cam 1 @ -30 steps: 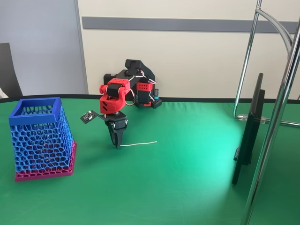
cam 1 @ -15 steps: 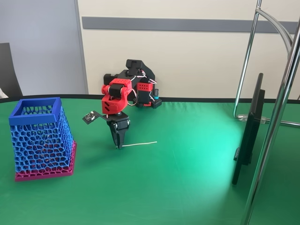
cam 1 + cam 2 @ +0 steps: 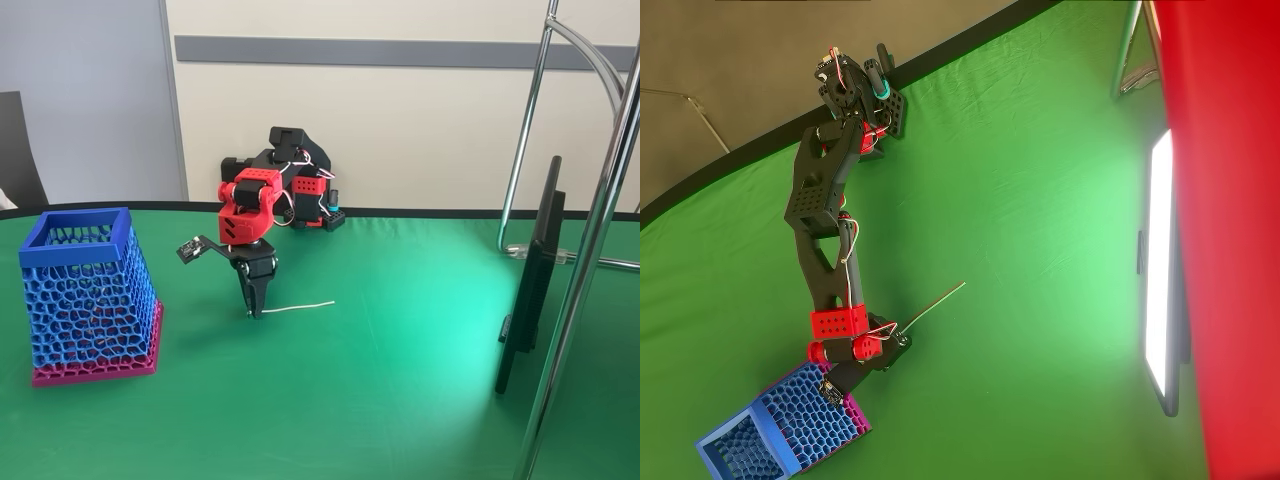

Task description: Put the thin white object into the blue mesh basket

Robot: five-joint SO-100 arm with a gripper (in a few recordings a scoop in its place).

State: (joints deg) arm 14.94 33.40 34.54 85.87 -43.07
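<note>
One arm, one basket and one thin stick sit on the green cloth tabletop (image 3: 400, 380). The arm (image 3: 820, 215) is built of matte black links with blocky red plastic joint housings and loose white wiring. Its base stands at the tabletop's far edge in the fixed view, against a cream wall.

The gripper (image 3: 253, 306) points straight down, its two dark tapering fingers a little apart and their tips reaching the cloth. It meets the near end of the thin white object (image 3: 296, 305). The jaws are still part open around that end, not yet closed on it. In the overhead view the gripper (image 3: 896, 339) shows just beneath the red wrist block.

The thin white object (image 3: 933, 305) is a single straight, wire-like sliver, lying flat on the cloth well inside the tabletop, away from every edge.

The blue mesh basket (image 3: 85, 290) stands upright near the tabletop's left edge in the fixed view, apart from the gripper. It is tall and square, with irregular web-like openwork walls, a solid blue rim and a magenta-pink base. The overhead view puts the basket (image 3: 775, 435) at the lower left corner.

A dark flat screen (image 3: 530, 280) on a stand rises near the right edge, beside two shiny chrome tubes (image 3: 585, 260).
</note>
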